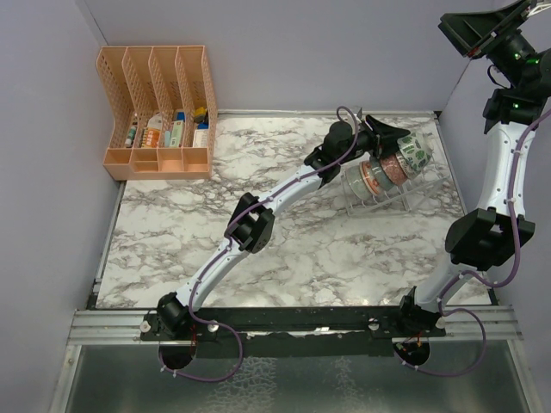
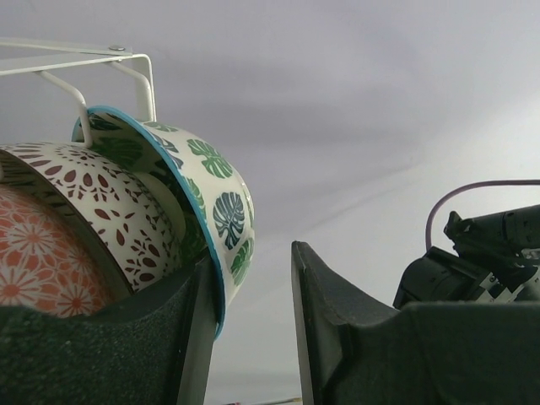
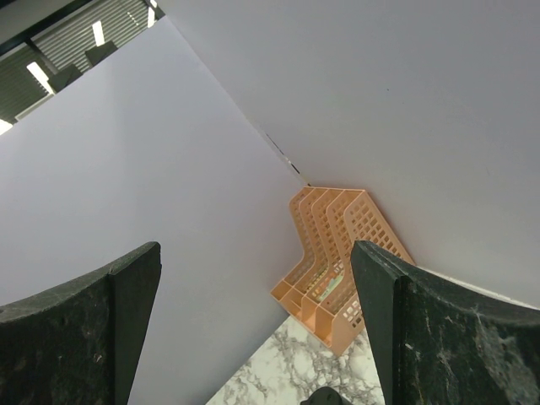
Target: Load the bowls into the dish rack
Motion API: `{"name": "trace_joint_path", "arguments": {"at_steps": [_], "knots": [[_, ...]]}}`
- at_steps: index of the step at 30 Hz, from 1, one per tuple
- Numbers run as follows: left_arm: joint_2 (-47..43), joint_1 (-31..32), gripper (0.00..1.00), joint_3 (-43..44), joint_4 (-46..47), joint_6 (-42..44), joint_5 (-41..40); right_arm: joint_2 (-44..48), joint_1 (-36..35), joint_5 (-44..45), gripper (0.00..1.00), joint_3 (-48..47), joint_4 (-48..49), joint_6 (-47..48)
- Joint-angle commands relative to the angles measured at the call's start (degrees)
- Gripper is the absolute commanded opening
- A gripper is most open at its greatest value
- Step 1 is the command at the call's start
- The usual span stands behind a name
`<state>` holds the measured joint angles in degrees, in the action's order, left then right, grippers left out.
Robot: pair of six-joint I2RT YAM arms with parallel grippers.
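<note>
Partly behind the left fingers (image 2: pixel 101 354), three bowls (image 2: pixel 126 211).

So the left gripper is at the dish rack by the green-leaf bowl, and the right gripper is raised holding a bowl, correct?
No: the right gripper is raised but empty, jaws open, as the right wrist view shows. The left gripper is at the dish rack by the green-leaf bowl.

Top camera looking down on marbled surface (image 1: pixel 344 258) from behind arm bases. Left wrist view pressing close on green-leaf bowl (image 2: pixel 211 202). Right wrist view, high up, sharing orange file organizer (image 3: pixel 337 270) with top.
</note>
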<state>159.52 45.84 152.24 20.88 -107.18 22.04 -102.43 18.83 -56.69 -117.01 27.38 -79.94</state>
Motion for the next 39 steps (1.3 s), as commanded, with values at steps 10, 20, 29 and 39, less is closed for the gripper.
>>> {"name": "trace_joint_path", "arguments": {"at_steps": [10, 20, 29, 39], "knots": [[-5.81, -0.54, 0.46, -0.56, -0.31, 2.23, 4.33, 1.17, 0.36, -1.50, 0.94, 1.43, 1.95, -0.23], [-7.73, -1.19, 0.56, -1.99, -3.78, 5.52, 8.23, 1.40, 0.34, -1.41, 0.94, 1.93, 1.97, -0.14], [-11.10, -2.36, 0.60, -4.32, -6.46, 8.65, 10.92, 1.35, 0.39, -1.24, 0.94, 2.05, 2.33, -0.38], [-9.64, -1.55, 0.61, -2.56, -5.24, 7.34, 11.65, 1.31, 0.41, -1.38, 0.94, 2.45, 2.64, -0.35]]}}
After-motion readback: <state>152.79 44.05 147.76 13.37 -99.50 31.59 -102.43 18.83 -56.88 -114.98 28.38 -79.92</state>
